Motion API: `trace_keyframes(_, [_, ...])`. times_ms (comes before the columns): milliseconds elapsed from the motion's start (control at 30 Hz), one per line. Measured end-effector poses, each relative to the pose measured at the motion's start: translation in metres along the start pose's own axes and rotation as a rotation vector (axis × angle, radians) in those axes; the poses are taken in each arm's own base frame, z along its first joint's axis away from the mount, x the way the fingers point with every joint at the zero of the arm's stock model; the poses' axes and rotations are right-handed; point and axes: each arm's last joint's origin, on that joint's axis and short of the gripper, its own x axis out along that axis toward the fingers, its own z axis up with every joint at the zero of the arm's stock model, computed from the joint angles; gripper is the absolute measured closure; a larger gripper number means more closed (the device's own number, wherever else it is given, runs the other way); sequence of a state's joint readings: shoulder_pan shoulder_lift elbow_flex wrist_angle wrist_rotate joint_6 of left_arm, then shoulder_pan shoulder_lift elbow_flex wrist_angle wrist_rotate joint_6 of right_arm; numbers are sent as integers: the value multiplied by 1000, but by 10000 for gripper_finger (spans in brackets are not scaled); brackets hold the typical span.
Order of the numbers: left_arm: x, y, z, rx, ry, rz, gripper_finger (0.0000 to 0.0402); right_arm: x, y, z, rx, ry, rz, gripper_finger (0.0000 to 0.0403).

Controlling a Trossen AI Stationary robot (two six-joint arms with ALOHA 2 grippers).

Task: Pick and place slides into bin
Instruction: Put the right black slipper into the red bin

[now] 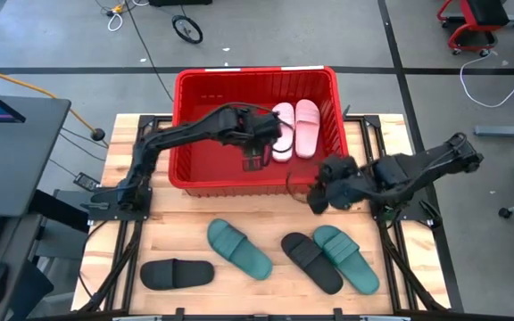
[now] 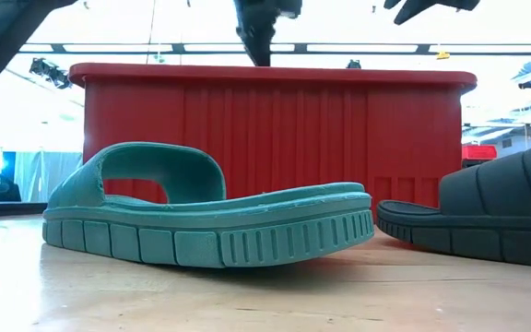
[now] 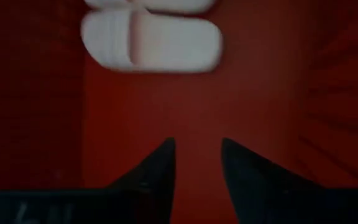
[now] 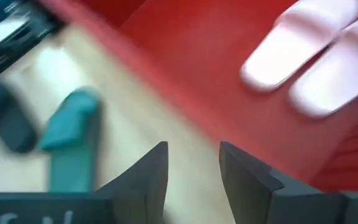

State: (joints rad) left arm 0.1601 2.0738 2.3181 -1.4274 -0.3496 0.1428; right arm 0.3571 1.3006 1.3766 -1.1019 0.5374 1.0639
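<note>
— Two pale pink slides (image 1: pixel 294 128) lie side by side inside the red bin (image 1: pixel 186 98), over toward its right wall. Can you see them from the arms too?

— Yes. The left wrist view looks down on one pink slide (image 3: pixel 150 46) and part of the other on the red floor, and the right wrist view catches both of them (image 4: pixel 316 62) past the bin's rim.

— Where are the other four?

— On the wooden table (image 1: pixel 168 236) in front of the bin. A black slide (image 1: pixel 177 273) lies at the left, a teal slide (image 1: pixel 238 249) near the middle, then a second black slide (image 1: pixel 311 261) touching a second teal slide (image 1: pixel 346 258) at the right. From table height, the middle teal one (image 2: pixel 210 217) fills the foreground with the bin wall (image 2: pixel 275 129) behind it.

— And the left gripper (image 1: pixel 259 153)?

— It hangs over the inside of the bin, just beside the pink pair. Its fingers (image 3: pixel 160 168) stand apart with nothing between them.

— The right gripper (image 1: pixel 321 194)?

— It sits at the bin's front right corner, above the table edge of the rim. Its fingers (image 4: pixel 151 171) are apart too, holding nothing.
</note>
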Motion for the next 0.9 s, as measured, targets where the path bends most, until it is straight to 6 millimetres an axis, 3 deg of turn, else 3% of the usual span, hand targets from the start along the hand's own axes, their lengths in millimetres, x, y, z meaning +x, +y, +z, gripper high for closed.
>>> trace_keyframes(267, [-57, -15, -19, -92, -82, -374, 292, -25, 30, -45, 106, 155, 192, 252])
trace_keyframes(400, [-73, -28, -22, -100, -97, -427, 299, -29, 43, -71, 202, 216, 189, 251])
trace_keyframes(567, [-83, -51, -23, -118, -89, -459, 301, -20, 62, -107, 220, 261, 138, 252])
trace_keyframes(667, [-90, -68, -24, -123, -80, -481, 299, -8, 74, -132, 68, 267, 109, 252])
trace_keyframes(900, [-114, -116, -32, -183, -42, -546, 303, 14, 88, -179, -527, 278, 80, 252])
